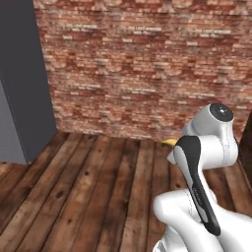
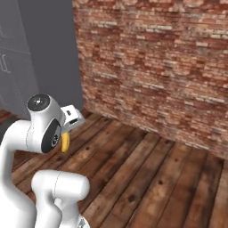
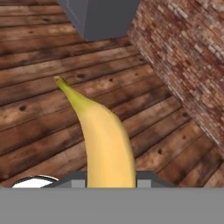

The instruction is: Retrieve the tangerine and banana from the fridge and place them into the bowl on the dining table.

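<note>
claw: the claw (image 3: 109, 183) is clamped on the banana, its jaws hidden at the bottom edge of the hand view on either side of the fruit's thick lower part.
banana: the banana (image 3: 103, 135) runs straight out from the claw, its green-tinged stem end farthest from the grip; in the right base view it hangs as a short yellow curve (image 2: 65, 143) just under the hand, and a yellow tip (image 1: 170, 141) peeks past the arm in the left base view.
hold point: judged sound, since the jaws sit across the broad belly rather than the thin stem; most of the length sticks out beyond the grip, so it may swing or pivot on a quick turn.
handling: likely light, smooth-skinned and a little slippery; soft under pressure, so a firm squeeze could bruise it, and a slack one could let it slide out lengthwise.
below the claw: wooden plank floor (image 3: 39, 127), well apart from the fruit.
beyond the claw: a dark grey block (image 3: 98, 17), probably the fridge, stands ahead on the floor.
to the side: brick wall (image 3: 188, 65).
task state: banana in carry; bowl and desk are yet to be reached.
</note>
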You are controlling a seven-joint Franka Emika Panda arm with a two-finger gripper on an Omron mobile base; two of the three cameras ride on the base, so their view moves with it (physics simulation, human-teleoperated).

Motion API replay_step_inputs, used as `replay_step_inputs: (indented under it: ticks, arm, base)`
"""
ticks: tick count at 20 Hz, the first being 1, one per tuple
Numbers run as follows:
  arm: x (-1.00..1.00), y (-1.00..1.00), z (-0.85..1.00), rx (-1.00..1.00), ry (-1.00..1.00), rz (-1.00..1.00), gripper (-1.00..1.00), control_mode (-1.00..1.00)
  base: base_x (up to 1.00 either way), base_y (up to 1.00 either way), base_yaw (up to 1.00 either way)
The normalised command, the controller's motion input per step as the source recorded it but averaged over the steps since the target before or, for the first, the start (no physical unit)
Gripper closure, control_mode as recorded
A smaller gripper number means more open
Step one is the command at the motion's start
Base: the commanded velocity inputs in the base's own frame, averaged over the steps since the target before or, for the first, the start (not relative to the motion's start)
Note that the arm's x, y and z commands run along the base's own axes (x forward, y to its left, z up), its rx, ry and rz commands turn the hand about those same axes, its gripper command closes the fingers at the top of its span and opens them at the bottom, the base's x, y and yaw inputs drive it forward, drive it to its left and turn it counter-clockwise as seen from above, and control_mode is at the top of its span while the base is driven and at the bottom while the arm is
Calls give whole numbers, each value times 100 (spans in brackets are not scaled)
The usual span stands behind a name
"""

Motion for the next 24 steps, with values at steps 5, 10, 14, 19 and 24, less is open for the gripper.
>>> replay_step_inputs:
  ticks: [5, 10, 14, 19, 24]
  arm:
    - [0, 0, 0, 0, 0, 0, 100, 100]
    - [0, 0, 0, 0, 0, 0, 100, 100]
    - [0, 0, 0, 0, 0, 0, 100, 100]
    - [0, 0, 0, 0, 0, 0, 100, 100]
    - [0, 0, 0, 0, 0, 0, 100, 100]
  base:
    - [-58, -61, 20]
    - [-81, -55, 17]
    - [-100, -15, 3]
    - [-100, 0, 0]
    - [-100, 18, -6]
